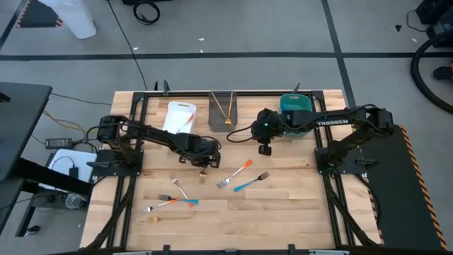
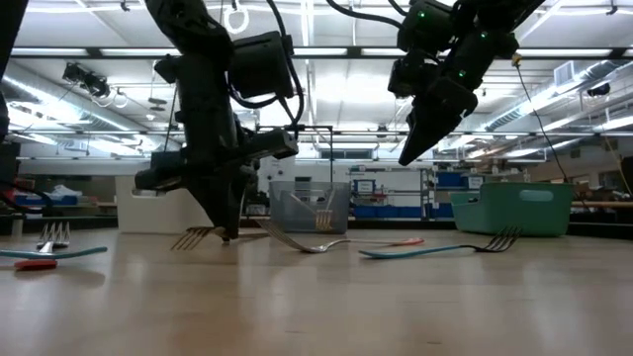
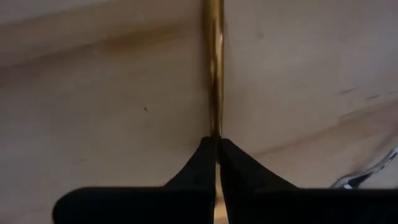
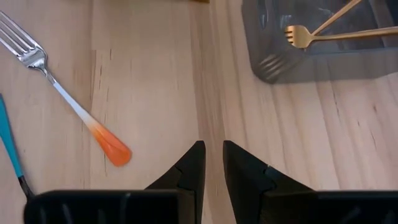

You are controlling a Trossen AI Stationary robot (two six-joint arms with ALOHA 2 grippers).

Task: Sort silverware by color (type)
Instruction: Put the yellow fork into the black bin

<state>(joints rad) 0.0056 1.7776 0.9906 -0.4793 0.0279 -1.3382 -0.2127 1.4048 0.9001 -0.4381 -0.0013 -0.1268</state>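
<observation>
My left gripper [image 1: 205,163] is down at the table's middle, shut on a gold fork [image 2: 195,237], which runs as a thin gold line [image 3: 215,62] ahead of the fingers. My right gripper [image 1: 265,149] hangs raised [image 2: 415,148] over bare wood near the grey bin; its fingers [image 4: 212,155] stand slightly apart with nothing between them. An orange-handled fork [image 1: 238,173] and a blue-handled fork [image 1: 253,182] lie flat right of centre. Four more forks [image 1: 173,200] lie flat toward the near left, one of them gold [image 1: 166,218]. My left gripper pinches the gold fork's handle [image 3: 216,127] between its two fingers, coming from above and pointing down. The fingers [image 2: 227,222] lie across the handle. The fork stays low, with its tined end [image 2: 188,238] at the table top.
Along the far edge stand a white bin [image 1: 179,117] holding an orange-handled piece, a grey bin [image 1: 225,112] with gold forks [image 4: 323,31] inside, and a teal bin [image 1: 296,113] under the right arm. Black frames flank the table's left and right sides.
</observation>
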